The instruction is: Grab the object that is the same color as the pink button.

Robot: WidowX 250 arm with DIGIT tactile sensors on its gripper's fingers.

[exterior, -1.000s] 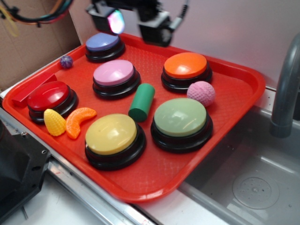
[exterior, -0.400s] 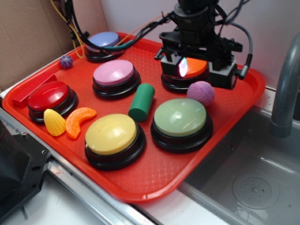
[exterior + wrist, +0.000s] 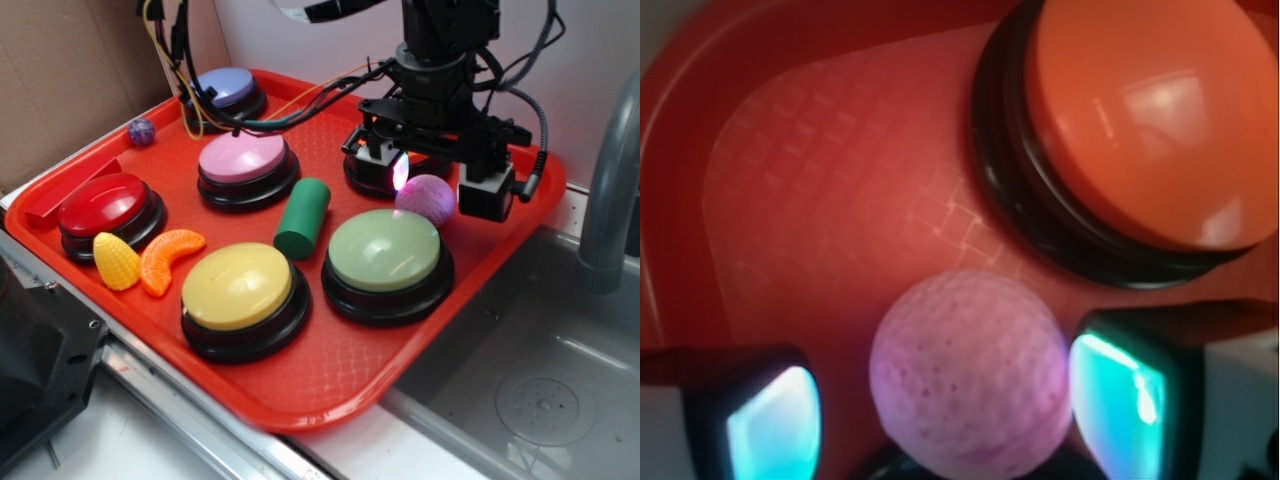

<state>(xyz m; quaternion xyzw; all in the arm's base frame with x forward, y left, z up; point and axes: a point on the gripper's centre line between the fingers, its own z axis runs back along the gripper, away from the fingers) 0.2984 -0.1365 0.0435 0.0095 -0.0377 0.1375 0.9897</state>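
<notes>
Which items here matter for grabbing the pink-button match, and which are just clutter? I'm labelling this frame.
Part of the job:
pink ball, between the fingers of the open hand
pink button, the colour reference

Just lying about:
orange button
green button
yellow button
red button
green cylinder
purple ball

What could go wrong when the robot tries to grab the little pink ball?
The pink ball is round and sits between the open gripper fingers with a gap on one side, so it might roll or squirt out as they close. The orange button and green button sit close by, so a finger could bump or press one. The ball could also roll across the red tray.
</notes>
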